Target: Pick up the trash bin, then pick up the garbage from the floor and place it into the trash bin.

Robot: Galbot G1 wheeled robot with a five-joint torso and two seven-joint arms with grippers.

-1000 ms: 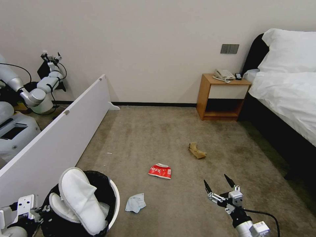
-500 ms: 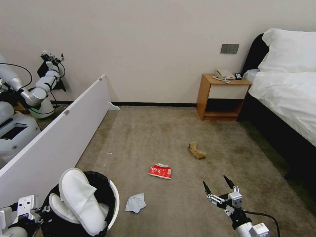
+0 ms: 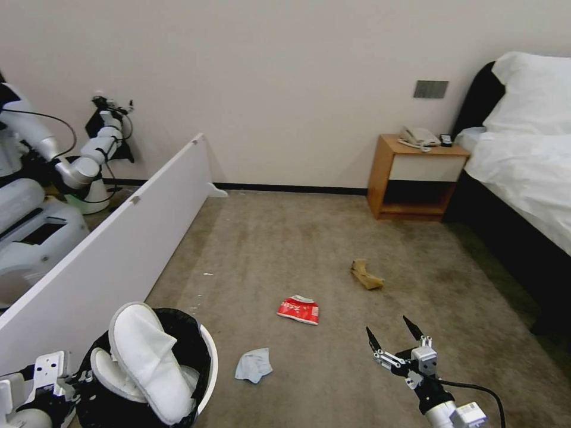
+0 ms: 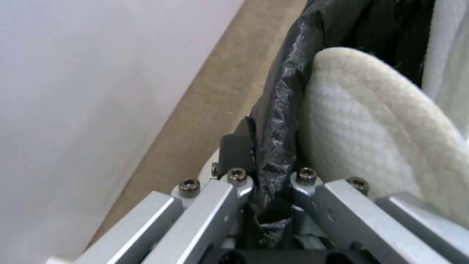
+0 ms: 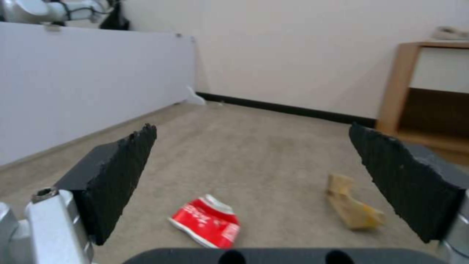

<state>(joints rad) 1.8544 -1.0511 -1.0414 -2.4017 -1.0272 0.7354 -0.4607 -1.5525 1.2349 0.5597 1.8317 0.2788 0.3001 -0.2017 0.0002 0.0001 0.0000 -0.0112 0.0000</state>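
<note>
Step in hand: closing on floor litter with bin in tow; judged midway, slippers (image 3: pixel 143 356) already in bin.
Doing it well: carry trash bin (image 3: pixel 205 362) level, rim clamp firm; line right gripper (image 3: pixel 392 342) on one piece before lowering; nearest candidates tissue (image 3: pixel 254 364) and red packet (image 3: pixel 298 310).
Left gripper (image 4: pixel 263 190): clamped narrow on bag-lined bin rim, low at left.
Right gripper: spread wide, empty, touching nothing, above carpet (image 3: pixel 285 249).
Litter: brown paper bag (image 3: pixel 366 275) farther off, toward nightstand (image 3: pixel 416 178); tissue just beside bin.
Risk: tall slipper leaning over rim, liable to tip out if bin tilted.
</note>
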